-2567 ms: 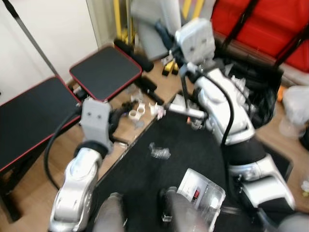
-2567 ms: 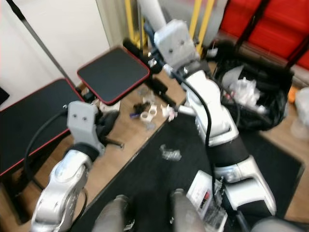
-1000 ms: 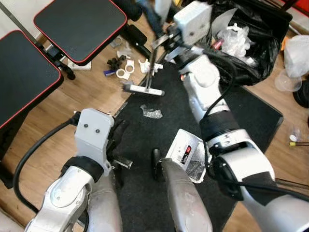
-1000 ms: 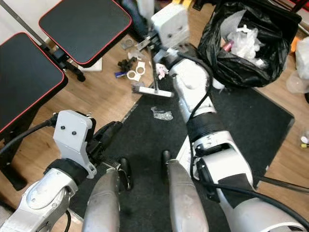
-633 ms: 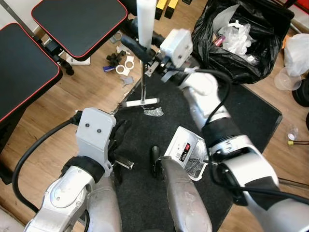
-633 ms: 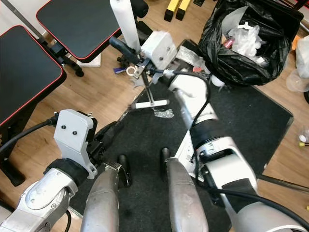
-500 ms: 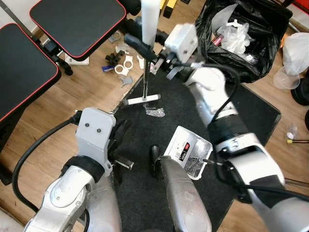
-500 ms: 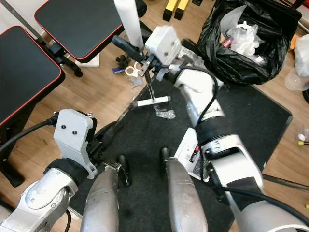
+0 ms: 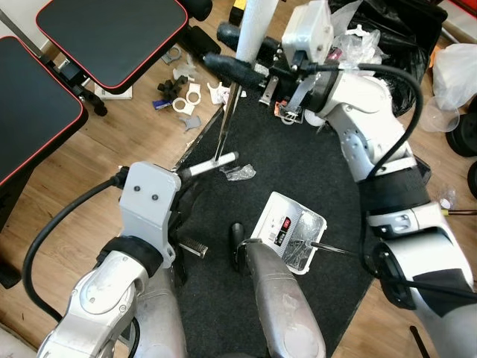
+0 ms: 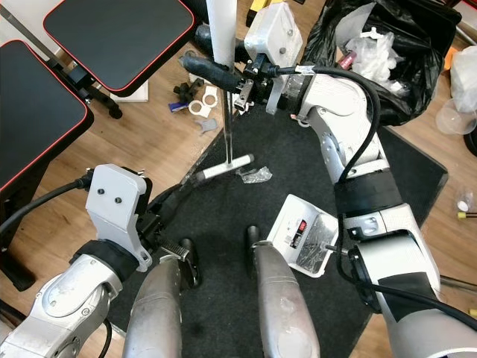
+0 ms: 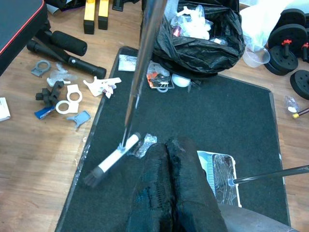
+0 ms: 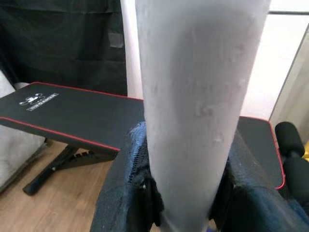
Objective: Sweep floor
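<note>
While my right gripper (image 10: 223, 77) clamped the broom (image 10: 221, 97), its head (image 9: 205, 165) lay mid-frame on the mat (image 9: 313, 171). My left gripper (image 11: 166, 164) was closed, empty.

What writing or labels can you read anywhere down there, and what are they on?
None can be read.
Bench pad: a small white logo with lettering, too small to read.
Dustpan: a red and black label, too blurred to read.
Trash bag: printed wrappers inside, text illegible.
</note>
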